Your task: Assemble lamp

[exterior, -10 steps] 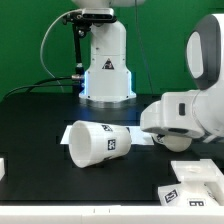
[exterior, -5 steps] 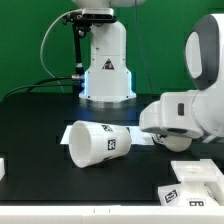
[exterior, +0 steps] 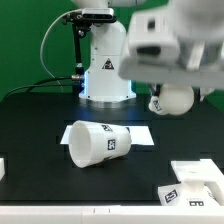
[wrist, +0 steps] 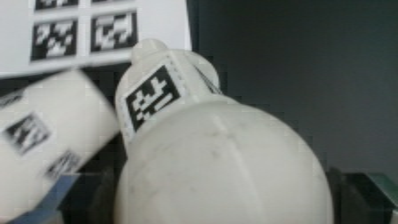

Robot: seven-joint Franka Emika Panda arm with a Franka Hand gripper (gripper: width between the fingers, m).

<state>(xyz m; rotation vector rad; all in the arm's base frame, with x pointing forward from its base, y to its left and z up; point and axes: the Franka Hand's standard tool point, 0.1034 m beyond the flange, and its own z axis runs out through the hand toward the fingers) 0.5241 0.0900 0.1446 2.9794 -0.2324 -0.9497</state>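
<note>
Gripper (exterior: 162, 84) jaws clamped on white plastic ball-headed bulb (exterior: 174, 98), held above black table (exterior: 35, 125); white tapered cup-like shade (exterior: 95, 141) lies sideways.

1. Black table (exterior: 35, 125): I see its matte dark top across the exterior view.
2. Marker board (exterior: 141, 133): lies flat on the table near mid-frame. My wrist view picks up its printed square tags (wrist: 86, 28).
3. Behind the table: a light grey cable (exterior: 44, 55) arcs upward, and a black cable (exterior: 40, 83) runs low toward the exterior view's left.
</note>
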